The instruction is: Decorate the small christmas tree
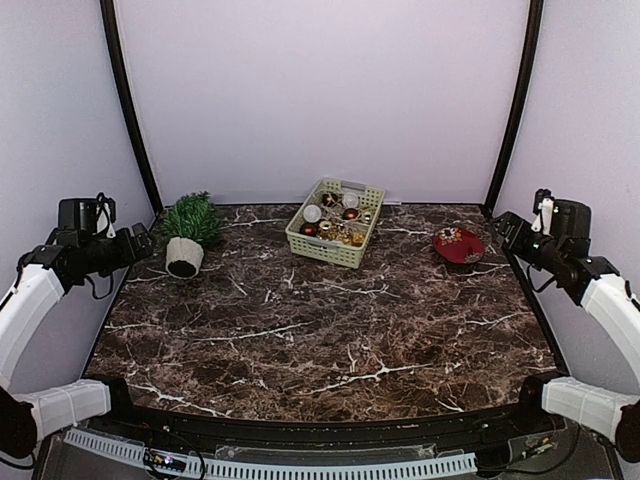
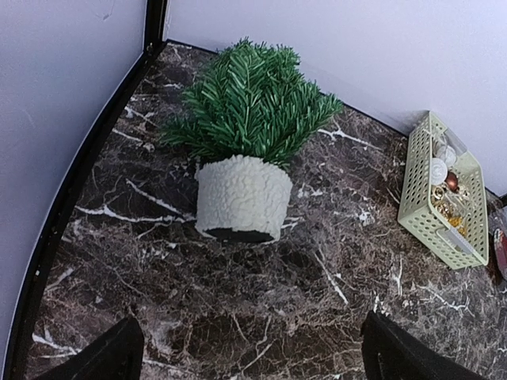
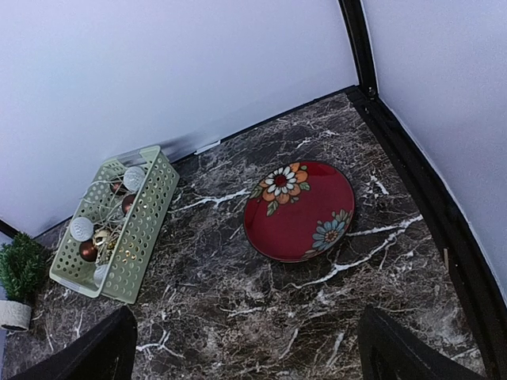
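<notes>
- At the far left corner of the table [image 1: 330,340], the small christmas tree [image 1: 190,222] is sitting in its white pot [image 1: 184,258], near the back wall and well apart from the basket [image 1: 335,224].
- Its long axis is running pot to tip, with the tree tipped over on its side. A dark crescent is showing under the pot's near edge in the left wrist view, the pot's base facing the front.
- Nearer arm: the left gripper [image 1: 140,243] is hovering just beside the tree, jaws standing fully wide and holding nothing. The tree is lying straight ahead of it, centred between the fingers [image 2: 111,356].
- Across the table, the right gripper [image 1: 505,228] is hanging just as wide and empty, looking down on a red flowered plate [image 3: 299,210].
- The ornaments [image 1: 330,215] are lying heaped in the basket, about midway between the two arms.
- Hard to make out: the baubles are tangling together, and any hooks or strings are too small to tell. Both wrist views are cutting the fingers off at the bottom edge, with only dark tips showing.
</notes>
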`<action>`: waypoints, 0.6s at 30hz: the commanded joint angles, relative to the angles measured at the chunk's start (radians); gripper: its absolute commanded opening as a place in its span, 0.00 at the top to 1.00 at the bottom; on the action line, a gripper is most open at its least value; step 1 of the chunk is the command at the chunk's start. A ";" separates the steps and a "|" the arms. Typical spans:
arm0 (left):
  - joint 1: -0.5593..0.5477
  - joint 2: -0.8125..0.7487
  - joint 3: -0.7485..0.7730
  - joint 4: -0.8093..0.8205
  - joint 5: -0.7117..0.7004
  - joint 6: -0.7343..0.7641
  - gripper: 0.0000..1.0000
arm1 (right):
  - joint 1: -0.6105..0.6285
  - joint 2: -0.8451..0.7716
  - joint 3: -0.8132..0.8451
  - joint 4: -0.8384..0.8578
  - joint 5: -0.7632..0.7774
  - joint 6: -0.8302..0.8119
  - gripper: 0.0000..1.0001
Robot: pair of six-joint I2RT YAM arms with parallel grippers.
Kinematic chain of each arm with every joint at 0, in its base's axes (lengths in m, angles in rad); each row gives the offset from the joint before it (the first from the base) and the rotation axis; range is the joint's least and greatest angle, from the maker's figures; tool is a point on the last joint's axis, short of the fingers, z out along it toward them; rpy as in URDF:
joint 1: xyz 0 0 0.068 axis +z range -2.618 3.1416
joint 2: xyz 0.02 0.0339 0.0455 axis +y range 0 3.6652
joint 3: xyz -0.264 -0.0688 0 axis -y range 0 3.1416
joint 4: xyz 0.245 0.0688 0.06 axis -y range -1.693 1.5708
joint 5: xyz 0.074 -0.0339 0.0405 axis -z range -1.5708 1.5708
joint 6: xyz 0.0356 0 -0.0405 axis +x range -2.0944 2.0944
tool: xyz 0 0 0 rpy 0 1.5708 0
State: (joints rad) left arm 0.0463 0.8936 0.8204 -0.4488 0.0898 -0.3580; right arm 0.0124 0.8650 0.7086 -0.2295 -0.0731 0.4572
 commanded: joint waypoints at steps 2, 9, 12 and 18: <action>-0.002 0.033 0.113 -0.147 -0.032 0.024 0.01 | -0.003 -0.071 -0.049 0.105 -0.026 0.059 0.01; -0.001 0.070 0.244 -0.229 0.032 0.012 0.03 | -0.003 -0.141 -0.042 0.149 -0.091 0.089 0.01; -0.001 0.072 0.292 -0.178 0.108 0.000 0.02 | -0.002 -0.174 -0.038 0.138 -0.107 0.080 0.01; -0.001 0.264 0.382 -0.088 0.180 -0.031 0.01 | -0.003 -0.131 0.004 0.042 -0.192 0.059 0.01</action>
State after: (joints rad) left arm 0.0463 1.0267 1.1484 -0.5987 0.1879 -0.3645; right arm 0.0124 0.6983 0.6746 -0.1574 -0.1829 0.5312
